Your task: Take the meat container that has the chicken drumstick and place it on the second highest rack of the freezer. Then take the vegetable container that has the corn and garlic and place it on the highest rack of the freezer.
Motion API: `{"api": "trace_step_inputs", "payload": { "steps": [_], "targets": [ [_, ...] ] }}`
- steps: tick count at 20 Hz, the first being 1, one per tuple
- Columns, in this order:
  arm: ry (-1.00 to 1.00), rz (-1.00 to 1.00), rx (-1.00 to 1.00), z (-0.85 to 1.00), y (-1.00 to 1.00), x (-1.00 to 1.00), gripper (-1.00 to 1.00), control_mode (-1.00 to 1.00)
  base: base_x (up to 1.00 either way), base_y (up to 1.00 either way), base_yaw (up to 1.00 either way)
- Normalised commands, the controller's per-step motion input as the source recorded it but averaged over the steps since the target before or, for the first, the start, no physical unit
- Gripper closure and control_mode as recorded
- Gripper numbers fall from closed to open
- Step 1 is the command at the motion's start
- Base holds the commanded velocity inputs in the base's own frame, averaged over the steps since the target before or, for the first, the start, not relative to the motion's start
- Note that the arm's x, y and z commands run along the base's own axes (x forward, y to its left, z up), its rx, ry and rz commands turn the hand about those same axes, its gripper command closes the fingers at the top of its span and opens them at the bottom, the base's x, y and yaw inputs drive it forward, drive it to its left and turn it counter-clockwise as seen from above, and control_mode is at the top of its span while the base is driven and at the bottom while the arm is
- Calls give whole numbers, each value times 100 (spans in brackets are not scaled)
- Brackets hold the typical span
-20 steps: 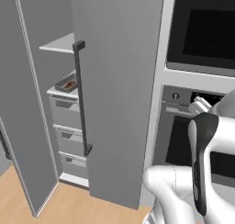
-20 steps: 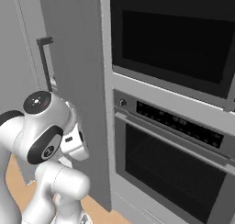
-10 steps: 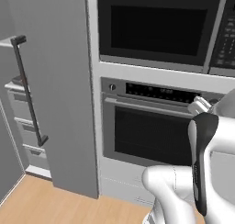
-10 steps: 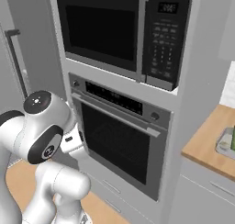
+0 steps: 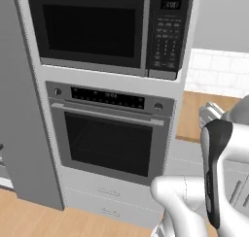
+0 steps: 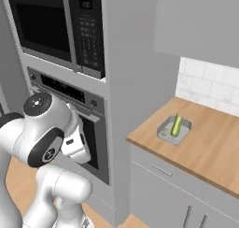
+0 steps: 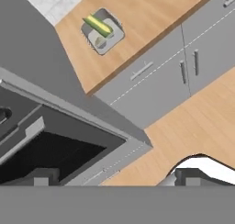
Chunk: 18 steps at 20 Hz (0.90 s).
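Observation:
A grey vegetable container (image 7: 116, 34) sits on the wooden counter, holding a yellow-green corn (image 7: 98, 25) cob and a small pale garlic (image 7: 100, 42) bulb. The right base view shows the same container (image 6: 164, 132) with the corn (image 6: 177, 125) near the counter's left end. My gripper (image 7: 114, 179) is open with nothing between its fingertips, well away from the container and in front of the oven. The freezer's grey side panel (image 5: 19, 114) stands at the left edge. Its racks and the chicken drumstick are out of view.
The oven (image 5: 109, 139) and microwave (image 5: 97, 29) column stands directly ahead. Right of it runs the wooden counter (image 6: 210, 143) over grey cabinet doors (image 7: 156, 76), with white tile wall (image 6: 210, 89) behind. Wooden floor (image 7: 193, 122) lies below.
The whole scene has slid left as the base drove right, from the open freezer past the oven column. The counter and the corn container have come into view.

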Motion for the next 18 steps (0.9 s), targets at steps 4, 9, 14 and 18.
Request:
{"api": "trace_step_inputs", "payload": {
  "steps": [4,9,14,18],
  "targets": [
    [0,0,0,0,0,0,-100,100,31,-100,-4],
    [0,0,0,0,0,0,-100,100,15,-95,-4],
    [13,-1,32,-62,-37,57,-100,-100,3,-17,0],
    [22,0,31,-65,1,100,-100,-100,0,0,0]
  ]
}}
